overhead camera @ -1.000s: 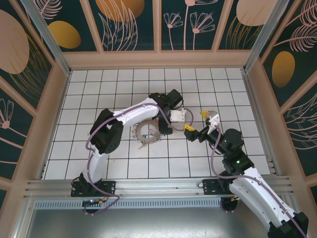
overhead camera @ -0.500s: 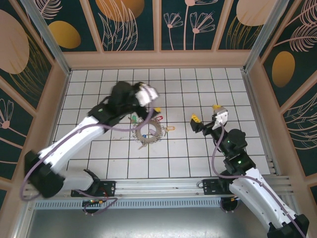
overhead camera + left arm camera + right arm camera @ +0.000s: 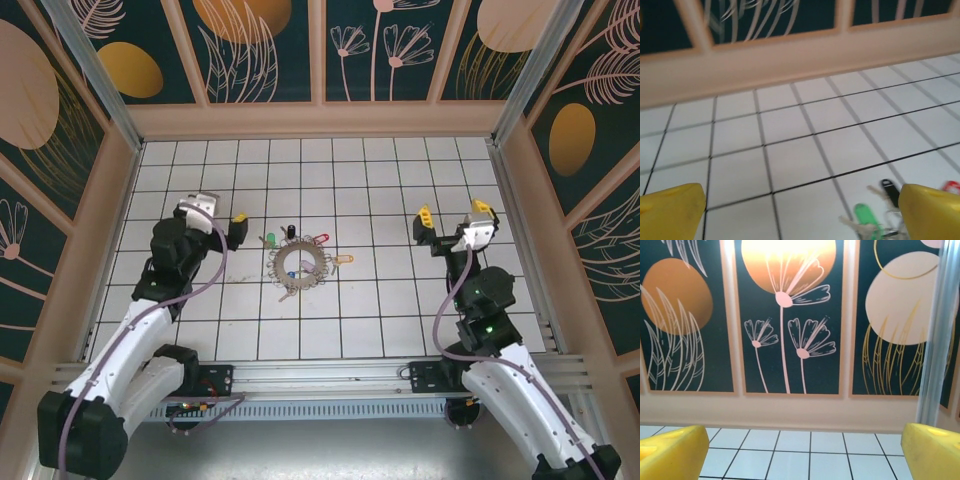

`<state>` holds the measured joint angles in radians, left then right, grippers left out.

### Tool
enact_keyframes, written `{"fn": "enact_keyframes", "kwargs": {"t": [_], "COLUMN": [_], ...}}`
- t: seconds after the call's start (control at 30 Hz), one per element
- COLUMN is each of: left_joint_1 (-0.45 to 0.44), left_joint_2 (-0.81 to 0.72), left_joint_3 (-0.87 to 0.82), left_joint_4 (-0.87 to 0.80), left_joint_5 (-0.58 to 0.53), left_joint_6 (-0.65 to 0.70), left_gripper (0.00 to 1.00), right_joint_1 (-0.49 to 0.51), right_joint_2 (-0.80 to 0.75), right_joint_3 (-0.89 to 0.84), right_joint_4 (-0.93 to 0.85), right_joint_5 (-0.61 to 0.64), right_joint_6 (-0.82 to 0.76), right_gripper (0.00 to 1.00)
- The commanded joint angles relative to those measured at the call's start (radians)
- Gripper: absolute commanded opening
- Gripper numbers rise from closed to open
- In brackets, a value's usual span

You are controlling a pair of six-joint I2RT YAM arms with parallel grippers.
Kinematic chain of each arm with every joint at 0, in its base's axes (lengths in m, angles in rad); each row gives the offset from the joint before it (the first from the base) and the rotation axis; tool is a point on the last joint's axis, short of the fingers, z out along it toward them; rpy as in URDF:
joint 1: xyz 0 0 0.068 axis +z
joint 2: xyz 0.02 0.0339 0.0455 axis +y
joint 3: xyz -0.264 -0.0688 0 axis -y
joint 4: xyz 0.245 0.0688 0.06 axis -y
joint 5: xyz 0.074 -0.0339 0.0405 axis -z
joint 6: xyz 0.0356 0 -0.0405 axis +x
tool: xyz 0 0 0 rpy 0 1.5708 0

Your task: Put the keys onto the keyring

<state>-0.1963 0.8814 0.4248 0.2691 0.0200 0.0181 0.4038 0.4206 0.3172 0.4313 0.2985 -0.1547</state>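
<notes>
While the keyring (image 3: 298,266) is laid mid-surface on the white tiled table (image 3: 400,300), keys (image 3: 270,240) strewn beside it, the left gripper (image 3: 211,213) and right gripper (image 3: 453,212) are held wide open and empty, well apart from it, and all is enclosed by floral-painted walls (image 3: 380,50).

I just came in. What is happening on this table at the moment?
The job is to put the keys on the keyring, but nothing is being handled right now. The left gripper and the right gripper are open and empty, one at each side. The keyring lies in the middle of the tiled table, the coloured keys close around it; whether they are threaded on is too small to tell.
</notes>
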Motion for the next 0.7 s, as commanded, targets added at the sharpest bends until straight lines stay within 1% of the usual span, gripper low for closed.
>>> {"fn": "enact_keyframes", "kwargs": {"t": [0.0, 0.03, 0.1, 0.17, 0.27, 0.33, 0.37, 0.4, 0.47, 0.5, 0.53, 0.57, 0.6, 0.67], "left_joint_1": [0.009, 0.011, 0.015, 0.016, 0.017, 0.018, 0.018, 0.019, 0.019, 0.020, 0.022, 0.027, 0.028, 0.044], "left_joint_2": [0.048, 0.081, 0.145, 0.200, 0.265, 0.318, 0.340, 0.368, 0.434, 0.465, 0.504, 0.552, 0.568, 0.588], "left_joint_3": [-0.101, -0.128, -0.169, -0.207, -0.261, -0.267, -0.251, -0.240, -0.211, -0.195, -0.173, -0.152, -0.116, -0.070], "left_joint_4": [0.240, 0.289, 0.374, 0.476, 0.652, 0.731, 0.725, 0.756, 0.805, 0.821, 0.832, 0.854, 0.805, 0.739], "left_joint_5": [-0.164, -0.200, -0.238, -0.239, -0.233, -0.232, -0.219, -0.223, -0.214, -0.204, -0.188, -0.178, -0.207, -0.214], "left_joint_6": [-0.042, -0.030, -0.019, -0.007, 0.008, 0.015, 0.027, 0.039, 0.066, 0.081, 0.097, 0.100, 0.087, 0.066], "left_gripper": [0.99, 0.99, 0.99, 0.99, 0.99, 0.99, 0.99, 0.99, 0.99, 0.99, 0.99, 0.99, 0.99, 0.99], "right_joint_1": [-0.063, -0.100, -0.187, -0.272, -0.309, -0.339, -0.362, -0.380, -0.386, -0.386, -0.386, -0.390, -0.391, -0.449], "right_joint_2": [0.016, 0.032, 0.097, 0.196, 0.359, 0.484, 0.545, 0.619, 0.747, 0.785, 0.802, 0.840, 0.873, 0.963], "right_joint_3": [-0.118, -0.164, -0.232, -0.277, -0.321, -0.334, -0.337, -0.336, -0.322, -0.300, -0.251, -0.240, -0.238, -0.231], "right_joint_4": [0.163, 0.224, 0.316, 0.399, 0.544, 0.652, 0.703, 0.762, 0.868, 0.871, 0.788, 0.828, 0.866, 0.952], "right_joint_5": [-0.028, -0.067, -0.139, -0.221, -0.263, -0.278, -0.330, -0.358, -0.373, -0.381, -0.388, -0.400, -0.392, -0.430], "right_joint_6": [0.060, 0.083, 0.164, 0.205, 0.168, 0.150, 0.152, 0.157, 0.170, 0.167, 0.142, 0.118, 0.102, 0.146], "right_gripper": [0.99, 0.99, 0.99, 0.99, 0.99, 0.99, 0.99, 0.99, 0.99, 0.99, 0.99, 0.99, 0.99, 0.99]}}
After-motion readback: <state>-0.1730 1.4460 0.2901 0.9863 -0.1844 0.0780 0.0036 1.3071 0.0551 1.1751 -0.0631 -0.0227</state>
